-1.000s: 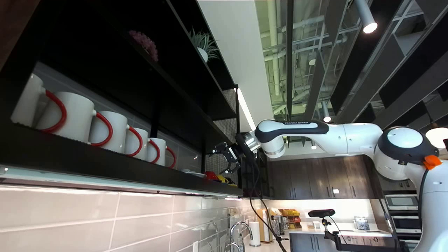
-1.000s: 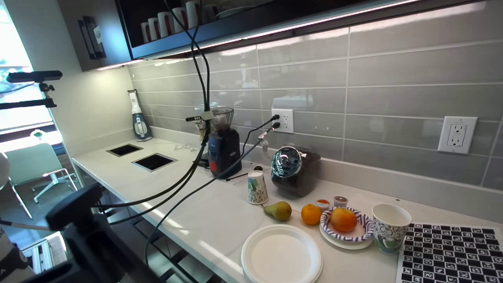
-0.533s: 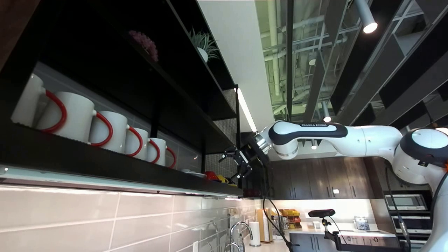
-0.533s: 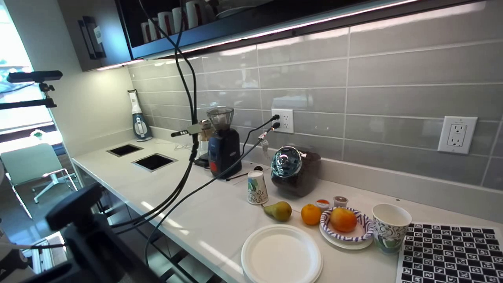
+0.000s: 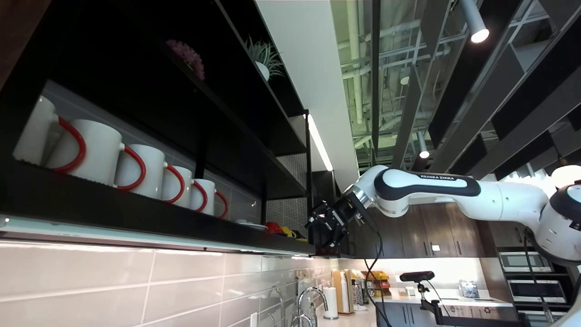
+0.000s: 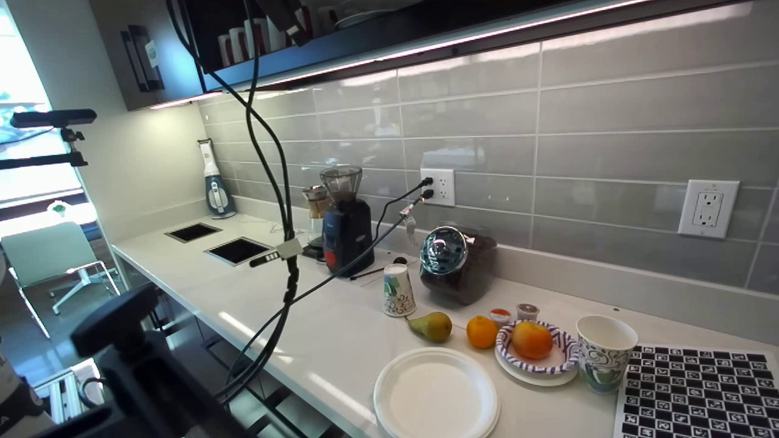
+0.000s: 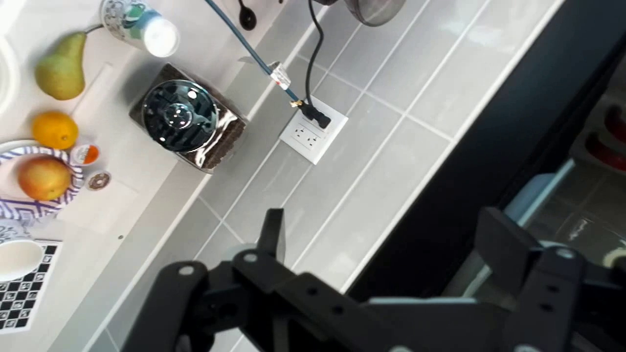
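- Since the frame a second earlier, the arm (image 5: 517, 202) and its gripper (image 7: 386, 230) have swung outward from the shelf (image 5: 136, 213), and the dangling cables (image 6: 283, 176) have shifted toward the window side.
- Gripper: fingers spread wide, pinching nothing; wall and dark shelf edge show through the gap. Its pads (image 7: 271, 232) are flat, matte, blunt blocks.
- Good handling at this spot, as I judge it, means squaring the wrist to the shelf's hard front edge, moving slowly, and minding the slack cables, which could snag.
- Nearest carried things: white mugs (image 5: 97, 152) in a row along the shelf's front edge, glossy cylinders with smooth red loop handles; farther along, thin, round-rimmed pale crockery (image 5: 251, 224). Slick glaze would probably want a centred, gentle grip. Contact with the gripper cannot be seen.
- Beyond, shiny gray tiles (image 6: 468, 109) with a white outlet (image 7: 313, 129).
- Below, the smooth white worktop (image 6: 328, 340): against its back edge, a squarish clear jar (image 6: 468, 274) with mirror-like lid; toward its front edge, a shallow paper plate (image 6: 435, 389); between, a matte pear (image 6: 433, 327) and a dimpled orange (image 6: 482, 332).
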You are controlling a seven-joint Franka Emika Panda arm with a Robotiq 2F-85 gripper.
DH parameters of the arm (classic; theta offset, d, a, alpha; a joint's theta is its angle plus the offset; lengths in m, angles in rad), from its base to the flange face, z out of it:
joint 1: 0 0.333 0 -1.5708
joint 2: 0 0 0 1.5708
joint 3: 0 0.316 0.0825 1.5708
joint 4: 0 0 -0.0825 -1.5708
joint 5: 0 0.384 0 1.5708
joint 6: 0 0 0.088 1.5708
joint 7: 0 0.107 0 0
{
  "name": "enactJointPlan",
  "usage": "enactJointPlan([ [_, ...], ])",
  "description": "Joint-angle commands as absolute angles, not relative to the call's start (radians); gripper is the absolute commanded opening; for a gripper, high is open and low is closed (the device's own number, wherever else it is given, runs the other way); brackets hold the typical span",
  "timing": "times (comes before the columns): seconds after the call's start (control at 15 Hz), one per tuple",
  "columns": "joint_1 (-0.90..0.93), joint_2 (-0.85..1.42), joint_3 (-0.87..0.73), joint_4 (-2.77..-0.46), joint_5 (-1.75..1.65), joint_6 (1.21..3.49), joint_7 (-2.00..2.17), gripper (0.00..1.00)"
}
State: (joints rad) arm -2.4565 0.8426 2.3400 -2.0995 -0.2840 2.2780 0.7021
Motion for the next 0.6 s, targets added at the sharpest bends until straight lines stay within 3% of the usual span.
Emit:
enactJointPlan([
  [0.0, -2.457, 0.914, 2.314, -2.158, -0.503, 2.243, 0.723, 1.0],
  [0.53, -2.452, 0.849, 2.218, -2.269, -0.894, 2.199, 0.705, 1.0],
])
